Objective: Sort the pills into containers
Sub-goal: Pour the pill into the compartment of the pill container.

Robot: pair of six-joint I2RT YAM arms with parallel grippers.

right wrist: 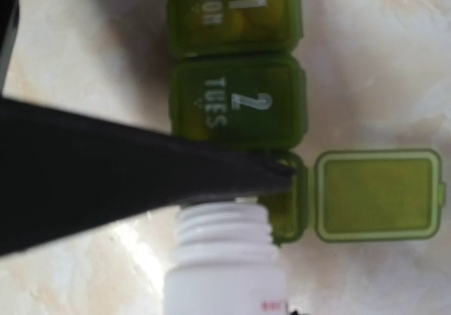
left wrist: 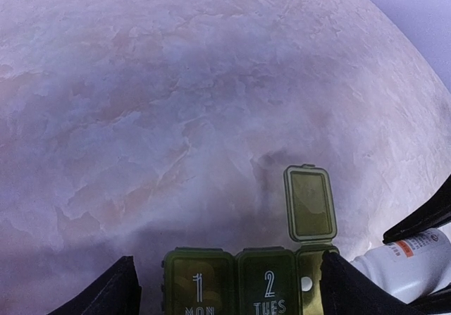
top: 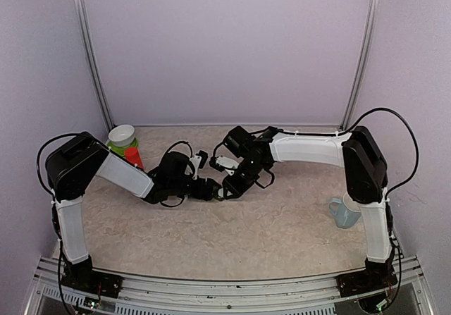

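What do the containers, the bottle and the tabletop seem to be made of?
Containers: probably translucent green plastic, smooth; yellowish shapes show through the shut lids, and the hinged lid looks moulded.
Bottle: opaque white plastic with a slight gloss and moulded neck threads.
Tabletop: matt, pale and marbled like stone. It could equally be laminate or a printed sheet.

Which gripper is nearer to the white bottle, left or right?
Right. The right gripper holds the white bottle; the left gripper straddles the green pill box beside the bottle's mouth.
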